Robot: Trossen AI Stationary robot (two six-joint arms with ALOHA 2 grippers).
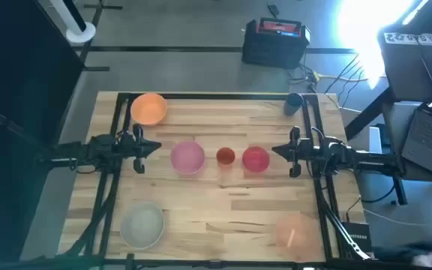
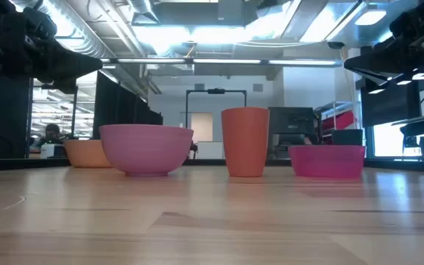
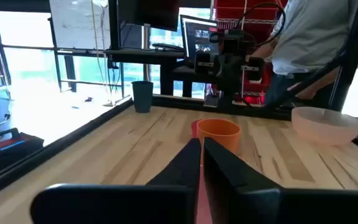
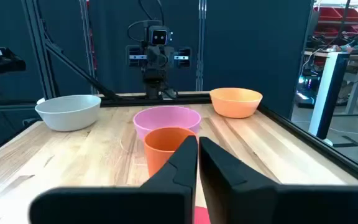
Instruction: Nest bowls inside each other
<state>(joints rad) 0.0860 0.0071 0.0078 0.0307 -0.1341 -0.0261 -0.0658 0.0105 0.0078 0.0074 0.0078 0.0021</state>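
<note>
Nothing is nested yet: all five bowls sit apart on the table [image 1: 216,217]. Orange bowl [image 1: 149,109] at the far left corner, pale pink bowl [image 1: 187,157] and red bowl [image 1: 256,159] in the middle row with a small orange-red cup [image 1: 225,156] between them, whitish-grey bowl [image 1: 142,225] near the front left, translucent peach bowl [image 1: 292,229] front right. A dark blue cup [image 1: 293,103] stands at the far right edge. Left gripper [image 1: 150,147] hangs just left of the pink bowl, fingers pressed together, holding nothing; right gripper [image 1: 279,151] hangs just right of the red bowl, likewise clenched and empty. My read: the task is at its opening step. Next move calls for one gripper to spread its fingers, drop to a bowl's rim, likely a smaller bowl, and carry it into a larger one.
</note>
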